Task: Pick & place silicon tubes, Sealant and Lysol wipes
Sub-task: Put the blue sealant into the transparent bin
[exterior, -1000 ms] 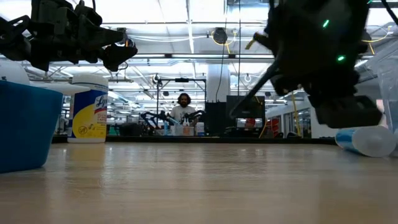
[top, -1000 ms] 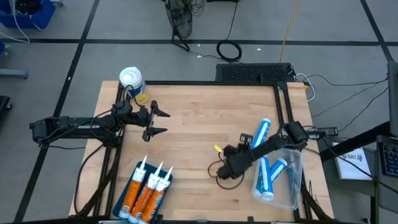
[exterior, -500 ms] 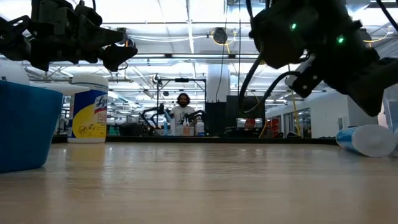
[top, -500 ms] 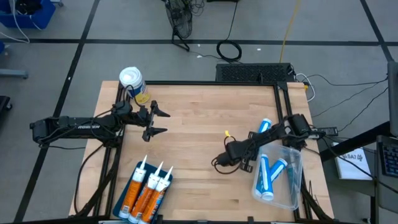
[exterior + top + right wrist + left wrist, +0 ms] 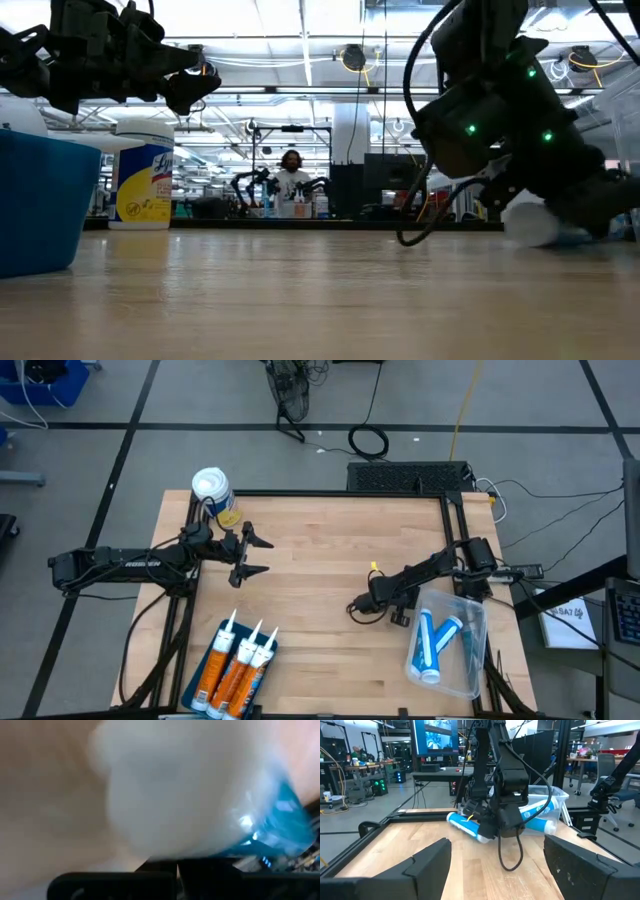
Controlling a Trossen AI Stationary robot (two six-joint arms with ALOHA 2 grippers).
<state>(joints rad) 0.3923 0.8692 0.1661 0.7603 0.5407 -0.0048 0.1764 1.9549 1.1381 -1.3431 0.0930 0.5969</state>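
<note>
The Lysol wipes canister [image 5: 212, 490], with a white lid and a yellow label [image 5: 142, 180], stands upright at the table's far left corner. My left gripper [image 5: 266, 557] hangs open and empty above the table just right of it. Three orange-and-white sealant tubes [image 5: 236, 668] lie in a blue bin [image 5: 40, 200] at the near left. A loose blue silicone tube [image 5: 466, 826] lies on the table under my right gripper [image 5: 502, 822]. In the high view my right arm [image 5: 420, 575] covers it. Its white end [image 5: 175, 785] fills the right wrist view.
A clear plastic container [image 5: 470, 660] at the near right holds two blue tubes [image 5: 432, 645]. Black frame rails [image 5: 445, 510] run along the table's edges. Bare wood [image 5: 320, 560] lies between the two arms. A person [image 5: 292, 180] sits in the room beyond the far edge.
My right arm has swung toward the table's far edge and gone down over the loose blue tube, which showed beside it a second ago and is now covered in the high view. My left arm has kept still.
</note>
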